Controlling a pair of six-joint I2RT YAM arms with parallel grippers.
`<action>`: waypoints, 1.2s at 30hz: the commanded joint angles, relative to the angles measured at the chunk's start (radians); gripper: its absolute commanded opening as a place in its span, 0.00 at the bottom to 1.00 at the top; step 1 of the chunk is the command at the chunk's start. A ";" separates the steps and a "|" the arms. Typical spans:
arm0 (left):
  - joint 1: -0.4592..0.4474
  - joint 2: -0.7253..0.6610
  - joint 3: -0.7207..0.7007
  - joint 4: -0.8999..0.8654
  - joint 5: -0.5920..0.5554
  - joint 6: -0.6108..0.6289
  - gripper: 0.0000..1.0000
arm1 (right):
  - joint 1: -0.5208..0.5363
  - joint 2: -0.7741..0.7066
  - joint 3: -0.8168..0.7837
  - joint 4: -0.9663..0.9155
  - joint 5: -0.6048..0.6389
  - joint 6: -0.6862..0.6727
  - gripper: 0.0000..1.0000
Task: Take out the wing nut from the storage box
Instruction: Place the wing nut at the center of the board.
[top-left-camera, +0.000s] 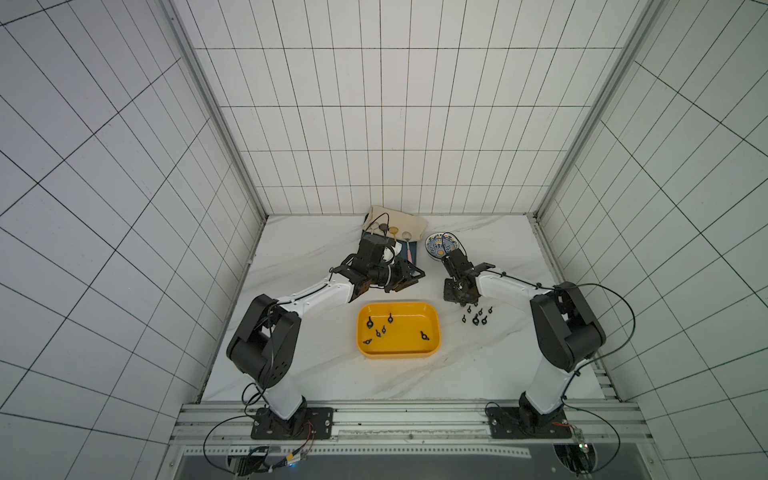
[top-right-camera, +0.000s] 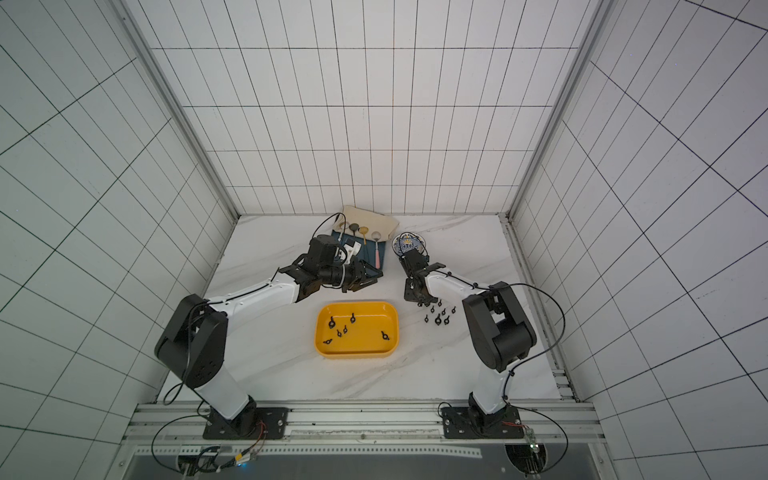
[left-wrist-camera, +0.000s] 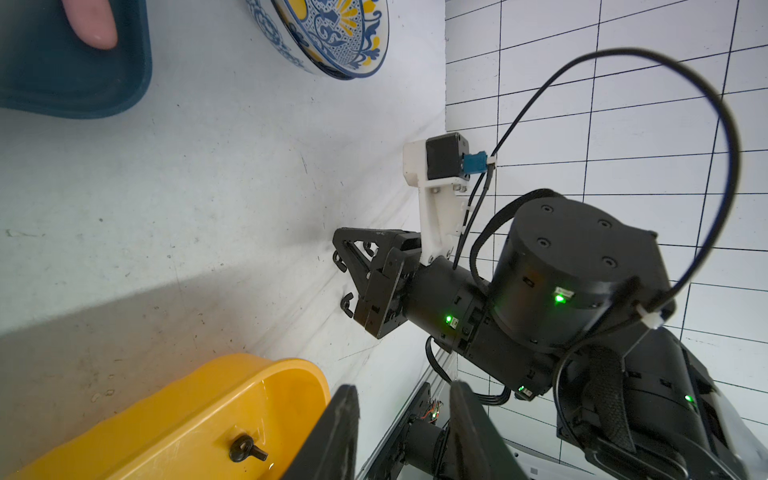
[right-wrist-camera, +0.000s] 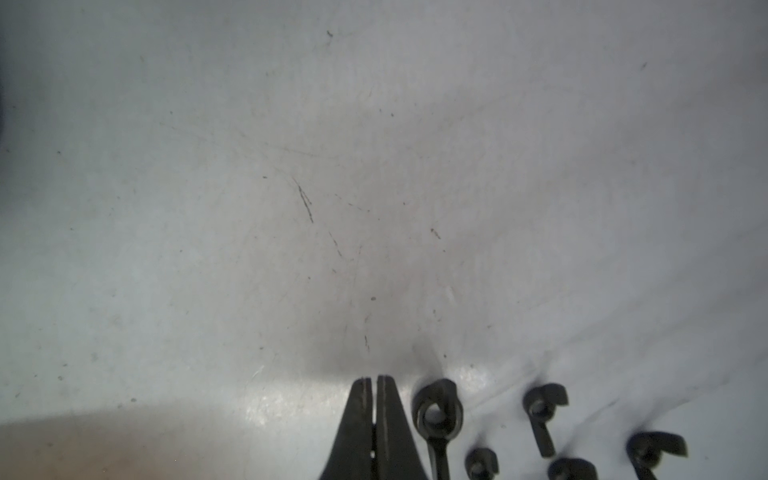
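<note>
Both empty, seemingly: right gripper (right-wrist-camera: 376, 384) closed, left gripper (left-wrist-camera: 405, 399) ajar.

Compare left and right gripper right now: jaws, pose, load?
1. The left gripper has its jaws apart; the right gripper has them shut.
2. The left gripper points sideways, toward the right arm, behind the storage box; the right gripper points down, tips close to the table, beside the loose wing nuts.
Shared: neither holds anything.
</note>
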 joint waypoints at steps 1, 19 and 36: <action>-0.002 0.016 -0.018 0.029 0.015 0.005 0.40 | -0.009 0.034 -0.007 0.004 -0.004 -0.009 0.00; -0.041 0.070 0.039 -0.098 -0.028 0.048 0.40 | -0.007 0.026 -0.058 0.016 -0.026 0.023 0.10; 0.142 -0.107 -0.085 -0.231 -0.006 0.094 0.39 | 0.148 -0.169 0.071 -0.187 0.072 0.020 0.20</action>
